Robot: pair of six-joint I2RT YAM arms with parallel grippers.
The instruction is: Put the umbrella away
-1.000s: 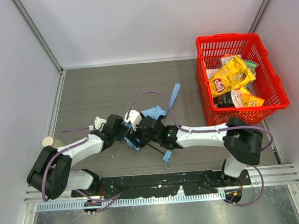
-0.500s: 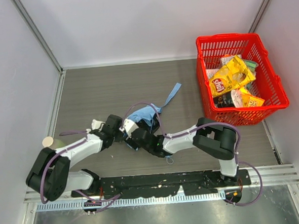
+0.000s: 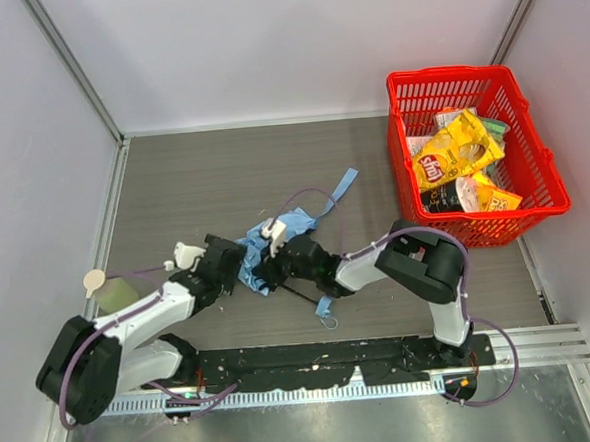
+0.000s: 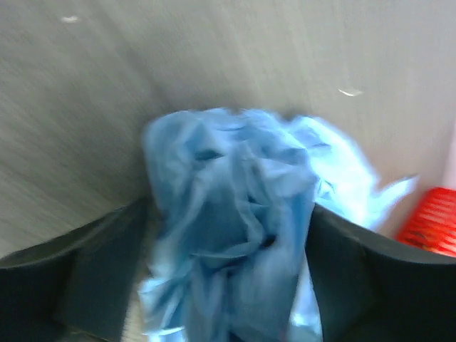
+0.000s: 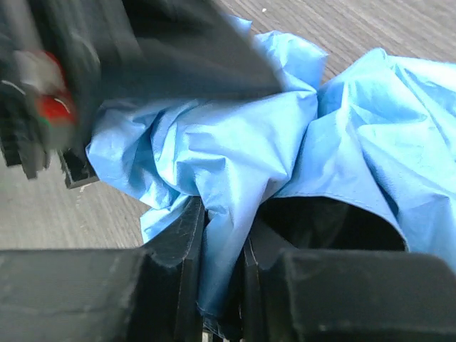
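**Both tools at the crumpled umbrella, mid-worktop**

The umbrella lies on the grey worktop just ahead of the two arm bases, well apart from the red basket at the far right. Its sky-blue fabric is bunched into a loose heap. A narrow blue strap trails away toward the back, and the thin black shaft runs toward the near edge to the small blue handle.

The left tool reaches in from the left side of the heap. Its fingers stand wide, with a thick wad of fabric filling the gap between them. The view is blurred, so whether they press on the cloth cannot be told.

The right tool comes in from the right, its arm folded back at the elbow. Its jaws are narrow and pinch a fold of the blue fabric between them. In that wrist view the left tool shows as a dark blur just beyond the cloth.

The basket holds snack bags, a yellow one on top.
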